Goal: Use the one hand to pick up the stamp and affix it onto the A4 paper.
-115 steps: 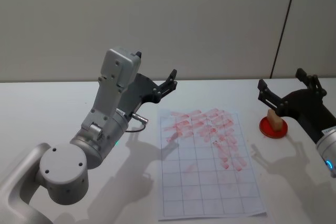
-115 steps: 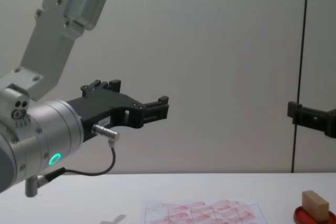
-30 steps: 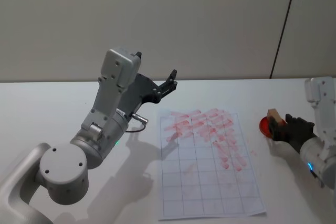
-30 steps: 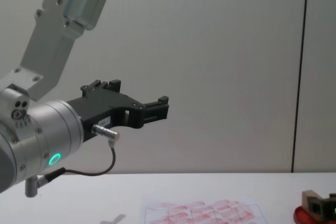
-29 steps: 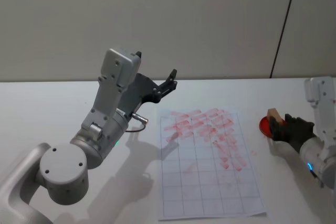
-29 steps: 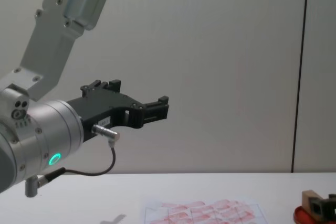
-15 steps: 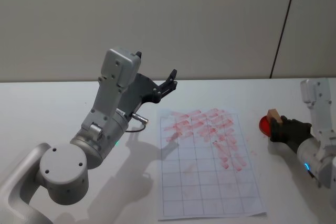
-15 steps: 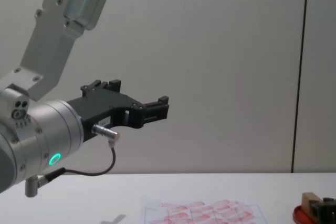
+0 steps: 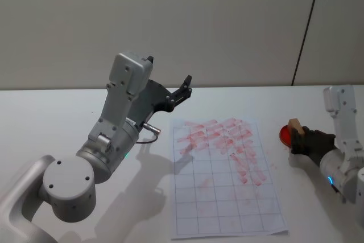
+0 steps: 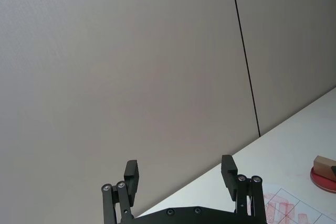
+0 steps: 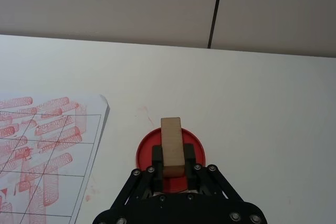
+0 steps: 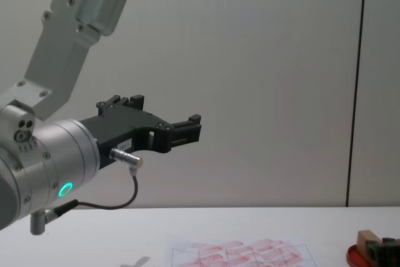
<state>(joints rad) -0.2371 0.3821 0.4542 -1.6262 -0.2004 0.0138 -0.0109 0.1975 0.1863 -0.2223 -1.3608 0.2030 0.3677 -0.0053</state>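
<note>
while at the round red dish (image 11: 144, 154), right gripper (image 11: 172, 155) tight on tan wooden stamp (image 11: 171, 136); left gripper (image 10: 179, 167) agape.

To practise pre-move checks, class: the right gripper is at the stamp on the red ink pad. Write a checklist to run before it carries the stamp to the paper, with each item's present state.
1. Right gripper holding the stamp: ok, fingers against both its sides.
2. Stamp clear of the ink pad: not yet, still resting on it.
3. Blank cells on the A4 paper: ok, the near rows are unprinted.
4. Left gripper out of the way: ok, open, raised beyond the paper's far left corner.
</note>
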